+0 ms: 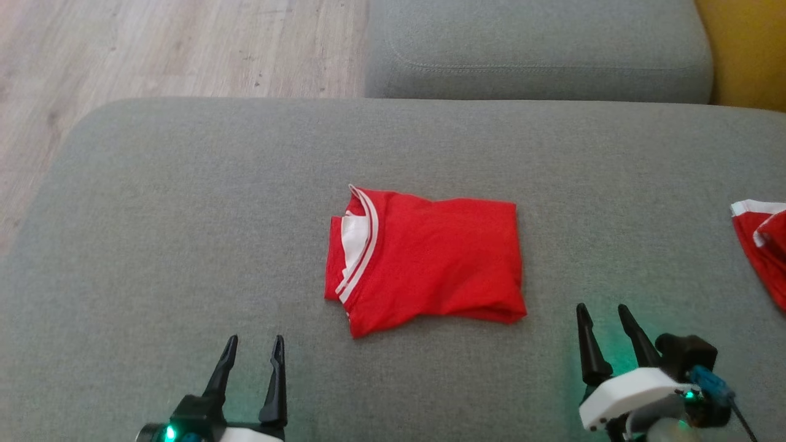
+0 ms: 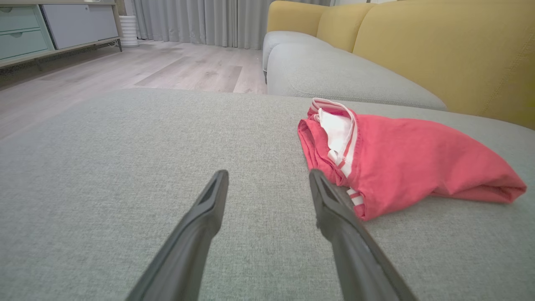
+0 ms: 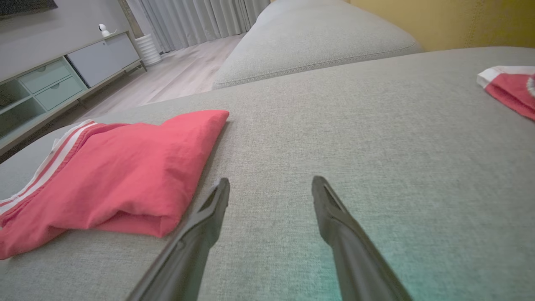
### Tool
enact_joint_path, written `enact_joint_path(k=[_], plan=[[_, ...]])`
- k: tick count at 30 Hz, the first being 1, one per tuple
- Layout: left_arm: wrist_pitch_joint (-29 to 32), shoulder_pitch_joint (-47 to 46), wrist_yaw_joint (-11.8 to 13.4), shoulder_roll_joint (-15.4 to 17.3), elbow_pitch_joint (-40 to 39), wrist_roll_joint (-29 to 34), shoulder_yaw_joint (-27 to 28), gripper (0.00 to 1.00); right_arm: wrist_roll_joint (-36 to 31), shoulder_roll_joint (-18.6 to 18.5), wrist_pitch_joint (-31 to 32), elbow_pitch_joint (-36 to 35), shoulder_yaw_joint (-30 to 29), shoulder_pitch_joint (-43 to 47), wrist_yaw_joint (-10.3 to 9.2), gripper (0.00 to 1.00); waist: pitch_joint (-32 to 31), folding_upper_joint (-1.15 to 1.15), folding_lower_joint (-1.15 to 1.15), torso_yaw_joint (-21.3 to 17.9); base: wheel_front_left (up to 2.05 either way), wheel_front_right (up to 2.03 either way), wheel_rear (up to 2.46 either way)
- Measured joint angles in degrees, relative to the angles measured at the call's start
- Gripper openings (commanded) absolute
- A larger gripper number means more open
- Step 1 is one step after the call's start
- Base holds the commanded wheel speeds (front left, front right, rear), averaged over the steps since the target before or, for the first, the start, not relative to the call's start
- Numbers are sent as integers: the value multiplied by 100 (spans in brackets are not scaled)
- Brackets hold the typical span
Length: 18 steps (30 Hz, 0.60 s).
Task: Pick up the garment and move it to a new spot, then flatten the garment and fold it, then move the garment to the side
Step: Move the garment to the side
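Both your left gripper (image 1: 256, 339) and right gripper (image 1: 600, 308) hang released and empty, so pinch every layer of the folded garment (image 1: 430, 258) before shifting it aside.

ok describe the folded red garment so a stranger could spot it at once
Start at the wide grey cushion before the robot. Near its middle lies the folded red garment, a neat rectangle with white-striped trim at its left end. The other red garment sits far off at the cushion's right edge.
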Motion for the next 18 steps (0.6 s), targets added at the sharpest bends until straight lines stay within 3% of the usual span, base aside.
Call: enact_joint_path(k=[6,11,16,17,18], plan=[[0,-285,-27,1,-10,-105,-218,100,141,-5,0,241,265,-835,0,100,332,0,1,178,0,0,0],[0,-608,-42,-4,-34,-336,-510,100,-1,-14,-8,1113,478,-1835,0,100,565,0,2,568,0,0,0],[0,-585,-16,-2,8,-416,-671,100,-211,-12,100,2131,364,-1985,0,100,681,0,2,920,0,0,0],[0,-578,-16,-1,13,-435,-694,100,-274,-12,82,2268,270,-1980,1,80,701,0,1,997,0,0,0],[0,-577,-16,-1,14,-458,-717,100,-338,-20,65,2361,200,-2024,1,28,717,0,0,1062,0,0,0]])
